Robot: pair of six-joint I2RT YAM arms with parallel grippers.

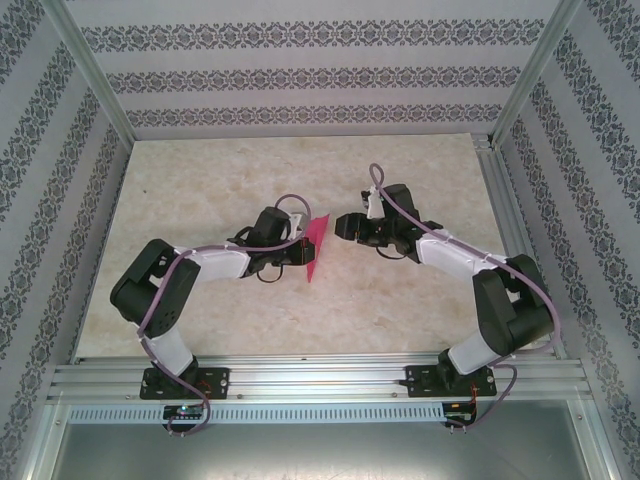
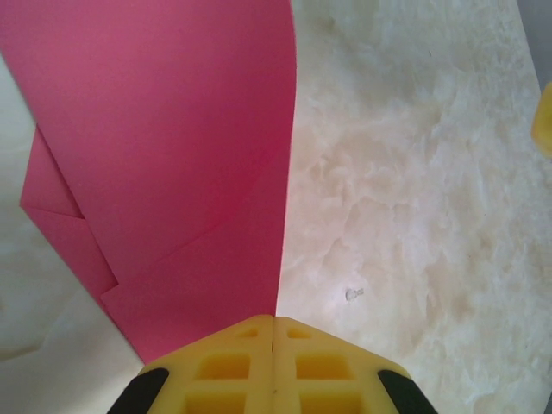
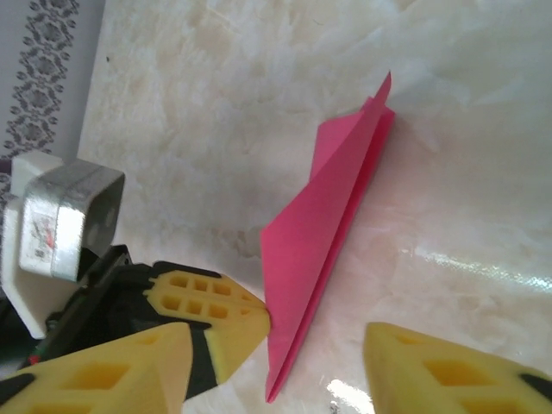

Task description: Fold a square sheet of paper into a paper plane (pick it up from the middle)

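We found the left claw (image 2: 273,321) closed, its two yellow fingers (image 2: 226,366) pressed together with the sheet of paper (image 2: 172,147) clamped between them at its near edge. From that wrist view, the magenta sheet rose away from the fingertips as a broad folded panel. Overlapping layers and slanted fold lines were plain on its left side, detail the top view was too distant to resolve.

The right wrist view gave us the other face of the grip. The left claw (image 3: 250,315) met the folded sheet of paper (image 3: 319,250) near its lower end, with a white and silver housing (image 3: 60,224) sitting behind the fingers. Here the paper read as a narrow, pointed shape standing on edge and running away up the frame to a sharp tip. We could not tell whether its lower edge touched the desk (image 3: 216,129).

The right claw (image 3: 280,345) stood apart, one yellow finger (image 3: 112,371) at each side of the frame. The paper's near tip lay in the gap between them, and neither finger was closed on it.

From above, the left claw (image 1: 300,250) and right claw (image 1: 342,228) faced each other near the middle of the marbled desk (image 1: 200,180). The sheet of paper (image 1: 317,245) stood upright as a thin pink sliver between them, held on the left side and just beside the right claw.
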